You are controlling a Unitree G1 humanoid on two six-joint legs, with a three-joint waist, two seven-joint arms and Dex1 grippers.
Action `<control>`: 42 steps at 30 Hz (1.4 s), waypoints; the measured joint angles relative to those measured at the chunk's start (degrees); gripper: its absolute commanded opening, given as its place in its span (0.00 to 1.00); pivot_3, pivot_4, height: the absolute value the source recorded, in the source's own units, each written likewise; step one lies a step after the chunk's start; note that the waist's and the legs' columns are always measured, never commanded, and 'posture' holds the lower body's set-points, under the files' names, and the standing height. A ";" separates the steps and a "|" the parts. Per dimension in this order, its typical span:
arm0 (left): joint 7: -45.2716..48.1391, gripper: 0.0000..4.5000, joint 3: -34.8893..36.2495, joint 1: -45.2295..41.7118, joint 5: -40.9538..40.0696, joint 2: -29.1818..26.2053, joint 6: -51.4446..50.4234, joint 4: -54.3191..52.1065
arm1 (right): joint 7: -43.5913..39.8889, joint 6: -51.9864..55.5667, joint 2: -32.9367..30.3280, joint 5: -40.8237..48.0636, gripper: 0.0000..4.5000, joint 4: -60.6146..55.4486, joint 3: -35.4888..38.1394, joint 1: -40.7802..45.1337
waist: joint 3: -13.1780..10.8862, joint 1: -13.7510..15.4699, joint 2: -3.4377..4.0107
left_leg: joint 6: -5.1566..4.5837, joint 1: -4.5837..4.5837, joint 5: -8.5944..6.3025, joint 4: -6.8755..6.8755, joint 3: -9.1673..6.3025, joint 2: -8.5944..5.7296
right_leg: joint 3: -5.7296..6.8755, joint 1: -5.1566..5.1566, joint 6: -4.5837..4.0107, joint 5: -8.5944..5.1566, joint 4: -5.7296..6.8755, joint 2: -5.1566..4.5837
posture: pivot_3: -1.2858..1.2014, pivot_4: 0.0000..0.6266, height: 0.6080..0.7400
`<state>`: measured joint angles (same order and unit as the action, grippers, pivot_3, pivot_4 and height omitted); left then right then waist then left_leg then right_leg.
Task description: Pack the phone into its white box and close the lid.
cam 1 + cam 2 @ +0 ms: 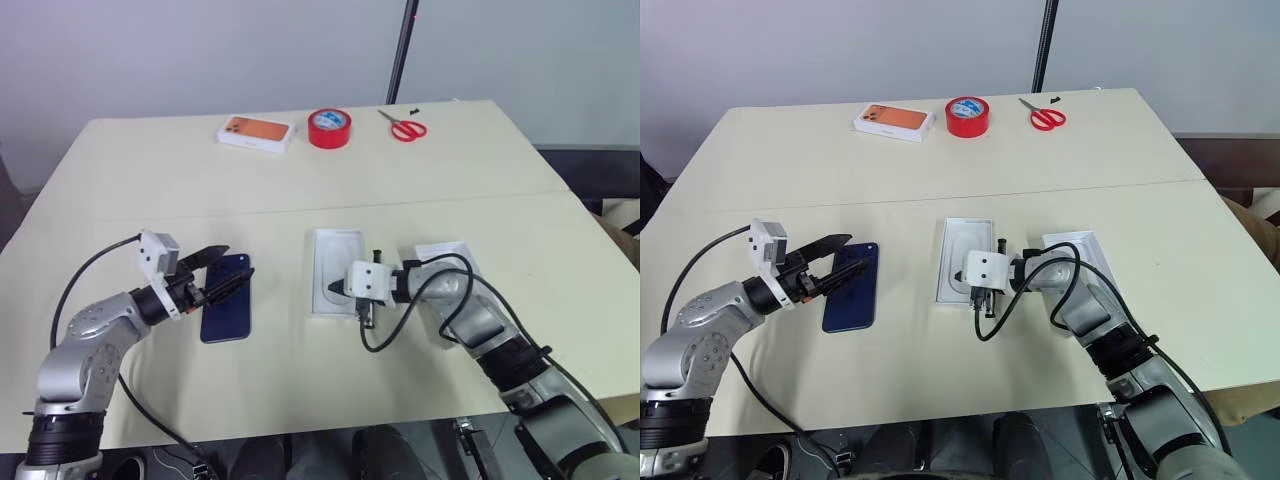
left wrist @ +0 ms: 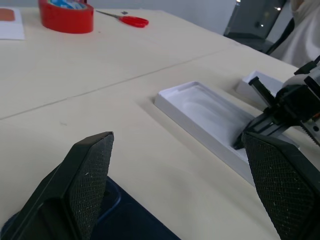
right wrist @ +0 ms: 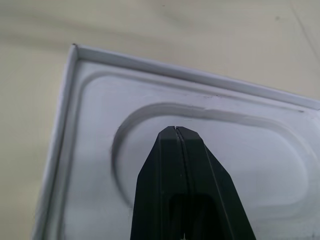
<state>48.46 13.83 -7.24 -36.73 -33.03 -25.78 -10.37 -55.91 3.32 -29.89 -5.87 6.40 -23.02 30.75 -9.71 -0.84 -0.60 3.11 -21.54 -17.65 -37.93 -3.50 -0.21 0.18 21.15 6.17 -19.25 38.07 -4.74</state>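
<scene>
Phone (image 1: pixel 226 298) lies flat on the table (image 1: pixel 300 190), left of the white insert (image 1: pixel 337 272). My left gripper (image 1: pixel 228 271) is over it, fingers wide apart. My right gripper (image 3: pixel 176 131), fingers pressed together, is over the insert's recess.

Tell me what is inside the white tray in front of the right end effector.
The white tray shows a moulded oval recess; the shut right end effector points into it. Anything beneath that moulding is hidden.

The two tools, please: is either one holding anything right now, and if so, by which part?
Neither holds anything. The left tool is open over the phone without gripping it; the right tool is shut, pointing into the white insert.
</scene>
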 measured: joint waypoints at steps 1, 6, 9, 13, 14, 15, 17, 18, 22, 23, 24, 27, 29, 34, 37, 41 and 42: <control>-0.17 0.96 0.04 -0.07 -0.02 0.00 0.00 0.00 | -0.12 0.10 0.22 0.36 0.00 0.02 0.17 -0.03 | 0.00 -0.05 0.00 | 0.00 0.00 0.00 0.00 0.00 0.00 | 0.00 0.01 0.00 0.00 0.00 0.00 | 0.52 0.24 1.00; -0.96 0.96 0.25 -0.84 -0.29 -0.34 -1.08 0.48 | 2.07 2.72 5.22 2.44 0.00 1.30 1.55 -0.20 | -0.02 -0.40 0.02 | 0.09 -0.03 0.05 0.02 0.01 0.04 | -0.01 0.12 0.00 0.00 0.04 0.07 | 0.52 0.24 1.00; -1.85 0.96 1.59 -1.43 -1.89 -2.77 -6.02 3.27 | 5.54 4.38 9.04 4.65 0.00 1.60 4.43 0.99 | -0.03 -0.51 0.04 | 0.33 -0.06 0.18 0.03 0.01 0.03 | -0.01 0.18 0.00 0.00 0.06 0.07 | 0.52 0.24 1.00; -2.73 0.96 6.26 -1.34 -7.22 -6.87 -16.77 7.50 | 8.57 6.03 12.53 5.96 0.00 0.71 6.64 3.01 | -0.04 -0.45 0.05 | 0.32 -0.08 0.18 0.05 0.00 0.03 | -0.01 0.21 0.00 0.00 0.06 0.05 | 0.52 0.24 1.00; -2.86 0.96 7.27 -1.34 -8.53 -7.93 -19.75 8.75 | 9.14 6.37 13.59 5.97 0.00 0.41 6.47 3.33 | -0.04 -0.48 0.05 | 0.32 -0.08 0.18 0.06 0.00 0.03 | -0.01 0.21 0.00 0.00 0.06 0.07 | 0.52 0.24 1.00; -3.01 0.96 8.22 -1.39 -9.78 -8.69 -22.43 9.91 | 9.70 6.42 14.58 5.73 0.00 0.34 6.10 3.63 | -0.04 -0.51 0.06 | 0.32 -0.08 0.18 0.06 0.00 0.03 | -0.01 0.22 0.00 0.00 0.08 0.06 | 0.52 0.24 1.00; -3.53 0.96 9.48 -1.67 -11.97 -9.83 -27.76 11.89 | 10.58 6.46 15.86 4.19 0.00 0.33 3.99 4.52 | -0.04 -0.61 0.06 | 0.32 -0.08 0.18 0.06 0.00 0.03 | -0.02 0.23 0.00 0.00 0.09 0.06 | 0.52 0.24 1.00; -3.73 0.96 9.67 -1.67 -12.50 -10.39 -29.77 12.65 | 10.63 6.63 16.30 3.66 0.00 0.33 3.03 4.94 | -0.04 -0.63 0.06 | 0.32 -0.08 0.18 0.06 0.00 0.02 | -0.02 0.23 0.00 0.00 0.10 0.06 | 0.52 0.24 1.00; -4.53 0.96 9.45 -1.46 -13.88 -11.68 -37.27 13.97 | 8.19 9.08 17.46 1.76 0.00 0.61 -1.76 7.91 | -0.05 -0.73 0.06 | 0.33 -0.08 0.18 0.06 0.00 0.02 | -0.02 0.26 0.00 0.00 0.12 0.05 | 0.52 0.24 1.00; -4.81 0.96 9.45 -1.53 -13.90 -11.94 -38.10 13.76 | 7.35 9.63 17.76 1.48 0.00 0.74 -2.95 8.76 | -0.05 -0.83 0.07 | 0.34 -0.07 0.19 0.06 0.00 0.02 | -0.02 0.26 0.00 0.00 0.12 0.05 | 0.52 0.24 1.00; -5.23 0.96 9.51 -1.70 -13.91 -12.22 -39.09 13.49 | 6.48 10.37 18.20 1.24 0.00 0.95 -4.11 9.75 | -0.05 -0.97 0.07 | 0.35 -0.07 0.20 0.08 -0.01 0.02 | -0.02 0.26 0.00 0.00 0.12 0.05 | 0.52 0.24 1.00; -7.23 0.96 9.72 -2.12 -13.79 -12.23 -41.29 12.55 | 4.25 12.94 20.34 0.43 0.00 3.00 -7.00 12.86 | -0.03 -1.39 0.11 | 0.37 -0.01 0.21 0.13 -0.02 0.02 | -0.03 0.24 0.00 0.00 0.13 0.03 | 0.52 0.24 1.00; -8.68 0.96 9.98 -2.34 -13.76 -11.01 -41.60 12.31 | 3.78 13.93 21.18 -1.32 0.00 5.17 -9.57 14.24 | 0.01 -1.29 0.16 | 0.39 0.04 0.22 0.16 -0.02 0.00 | -0.02 0.23 0.00 0.00 0.12 -0.01 | 0.52 0.24 1.00; -12.09 0.96 10.65 -2.88 -13.87 -8.70 -43.81 10.05 | 4.49 18.05 24.54 -4.24 0.00 11.00 -13.40 14.33 | 0.06 -0.99 0.22 | 0.44 0.07 0.25 0.16 -0.04 -0.06 | -0.02 0.24 0.00 0.00 0.12 -0.10 | 0.52 0.24 1.00; -13.93 0.96 10.62 -3.69 -13.83 -6.68 -45.18 9.34 | 6.19 16.42 24.95 -7.10 0.00 12.46 -14.97 15.51 | 0.32 -0.87 0.58 | 0.43 0.19 0.24 0.21 -0.04 -0.13 | -0.01 0.24 0.01 -0.01 0.08 -0.19 | 0.52 0.24 1.00; -16.56 0.96 10.98 -5.80 -14.07 -3.38 -48.11 9.70 | 6.88 16.07 25.25 -8.20 0.00 13.30 -14.92 15.49 | 0.70 -0.29 0.86 | 0.43 0.23 0.24 0.20 -0.02 -0.17 | -0.01 0.20 0.01 -0.01 0.08 -0.21 | 0.52 0.24 1.00; -17.72 0.96 11.53 -6.68 -14.08 -2.33 -49.85 9.99 | 7.00 16.18 25.30 -8.38 0.00 13.48 -14.82 15.46 | 0.81 -0.17 0.92 | 0.42 0.24 0.24 0.20 -0.03 -0.19 | -0.01 0.18 0.01 -0.01 0.08 -0.22 | 0.52 0.24 1.00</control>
<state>30.74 25.36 -13.92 -50.81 -35.35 -75.63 -0.39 -48.91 19.51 -4.59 -14.25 19.88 -37.84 46.21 -8.90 -1.00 0.31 3.53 -21.30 -17.42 -37.72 -3.53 -0.41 0.17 21.33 6.18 -19.25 38.15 -4.96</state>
